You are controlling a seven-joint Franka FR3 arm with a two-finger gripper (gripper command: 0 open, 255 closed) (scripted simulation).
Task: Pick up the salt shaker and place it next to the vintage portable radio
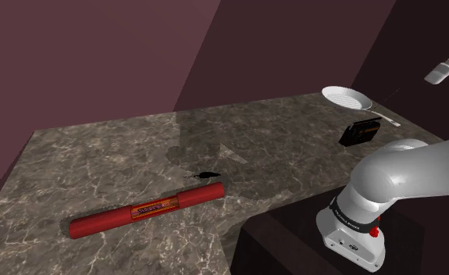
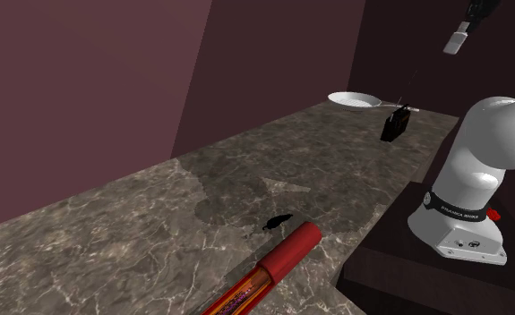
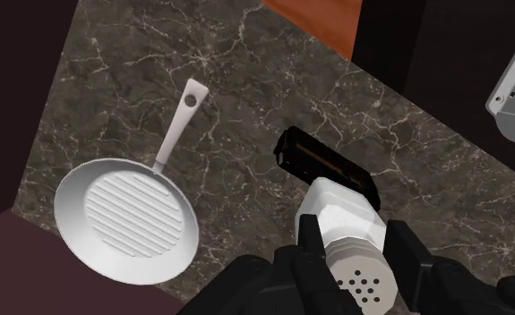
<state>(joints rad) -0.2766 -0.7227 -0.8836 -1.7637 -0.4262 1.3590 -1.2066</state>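
Transport is the step in hand. The tool (image 3: 358,251) grips the salt shaker (image 3: 347,219), its two black fingers clasping the pale body on either side, with the perforated cap turned toward the wrist camera. In the shoulder view the salt shaker (image 1: 442,73) hangs high in the air at the upper right, well above the bench (image 1: 97,156) and touching nothing on it. The pick looks done; the placing is not yet begun.

The radio (image 3: 322,163), a small black box, stands on the bench below. In the wrist view the far end of the salt shaker overlaps the radio's near edge, so the tool appears to hang almost over the radio rather than beside it. A white frying pan (image 3: 125,219) lies on the bench well apart from the radio, with bare marbled stone between the two.

The next move probably calls for a small sideways shift, so that the salt shaker sits over bare bench just beside the radio. A steady descent should follow until the base meets the stone, and only then should the fingers part. Coming straight down from here risks landing on the radio or knocking it. The red cylinder (image 1: 144,210), far off along the bench, is out of the way.
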